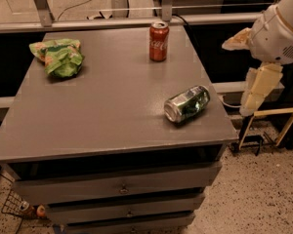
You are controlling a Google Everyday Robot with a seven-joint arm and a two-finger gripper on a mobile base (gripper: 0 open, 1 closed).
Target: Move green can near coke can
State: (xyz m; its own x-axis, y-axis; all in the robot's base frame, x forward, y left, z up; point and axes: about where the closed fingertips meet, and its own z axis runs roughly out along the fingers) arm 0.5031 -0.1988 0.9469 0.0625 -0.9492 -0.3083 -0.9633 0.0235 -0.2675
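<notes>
Gripper (258,89) hangs off the right side of the table (88,126), out beyond its right edge and clear of everything on top. It is fully open. Nothing from the table is in its hold.

Nearest to it is the green can (187,103), lying on its side close to the near right corner of the table, its silver end turned toward the near left. Farther off, the coke can (158,41) stands upright by the far edge, right of centre, well apart from the green can. A chip bag (60,57) lies crumpled at the far left, out of the way. Drawers (122,189) sit under the tabletop.

By my reading the task is at its first step, the reach: the green can has not been touched and is not yet near the coke can. The next move calls for bringing the gripper left over the table and down onto the lying can, closing across its round body, not along its length, since it may roll. Then comes a carry toward the far edge, setting it just beside the coke can without knocking that one over.
</notes>
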